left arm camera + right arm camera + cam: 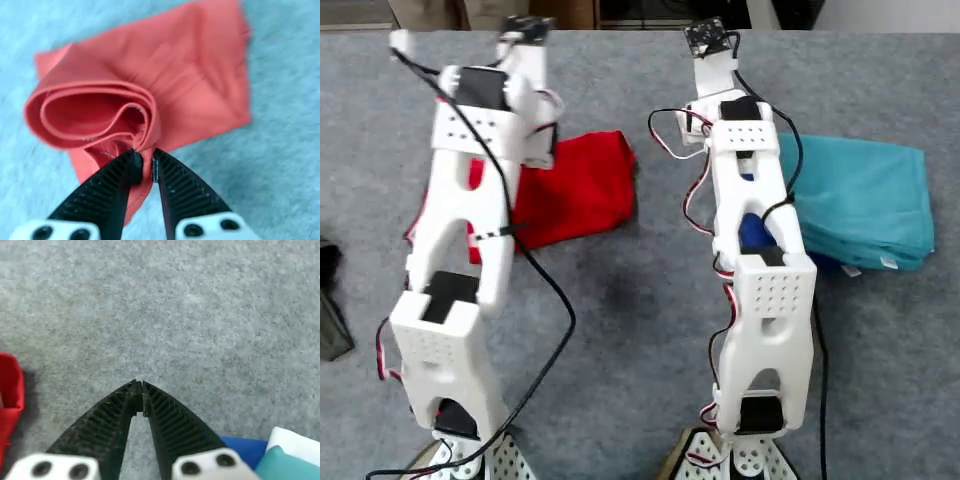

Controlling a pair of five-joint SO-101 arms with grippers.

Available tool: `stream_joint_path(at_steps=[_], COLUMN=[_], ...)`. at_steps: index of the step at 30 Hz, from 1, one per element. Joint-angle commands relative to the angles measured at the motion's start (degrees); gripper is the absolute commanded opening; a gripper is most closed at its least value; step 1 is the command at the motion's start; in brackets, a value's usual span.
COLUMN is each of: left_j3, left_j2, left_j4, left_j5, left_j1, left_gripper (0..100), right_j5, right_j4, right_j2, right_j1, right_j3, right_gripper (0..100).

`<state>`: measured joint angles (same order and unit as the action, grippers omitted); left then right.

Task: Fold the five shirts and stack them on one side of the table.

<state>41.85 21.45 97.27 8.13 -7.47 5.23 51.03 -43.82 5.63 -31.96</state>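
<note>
A red shirt [572,190] lies partly folded on the grey table, left of centre in the high view. In the left wrist view my left gripper [144,162] is shut on a bunched edge of the red shirt [165,90], lifting it into a rolled loop. My right gripper [140,390] is shut with nothing between its fingers, over bare grey cloth at the table's far middle. A folded teal shirt [865,200] lies on the right side, on top of a blue one [755,232]; their corners, teal [285,465] and blue [245,447], show in the right wrist view.
A dark object [330,310] sits at the table's left edge. Cables run along both arms. Bare grey table [640,300] lies between the two arms and along the front.
</note>
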Motion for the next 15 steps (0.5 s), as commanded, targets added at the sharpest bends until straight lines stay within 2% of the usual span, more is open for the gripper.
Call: stream_joint_path(at_steps=[1, 5, 15], left_j3=[0.4, 0.4, 0.4], left_j2=[0.5, 3.7, 10.7], left_j4=[-4.4, -8.6, -17.9], left_j5=[-0.6, -2.9, -12.1], left_j1=[-4.0, -6.7, -7.0], left_gripper=[2, 2, 2], right_j5=[-0.5, -0.5, -0.5], right_j4=[-1.2, -1.2, -1.2], right_j2=[0.1, 0.1, 0.0], right_j1=[-0.6, -0.6, -0.6], right_j3=[-0.7, -0.6, -0.6], right_gripper=[0.5, 0.5, 0.5])
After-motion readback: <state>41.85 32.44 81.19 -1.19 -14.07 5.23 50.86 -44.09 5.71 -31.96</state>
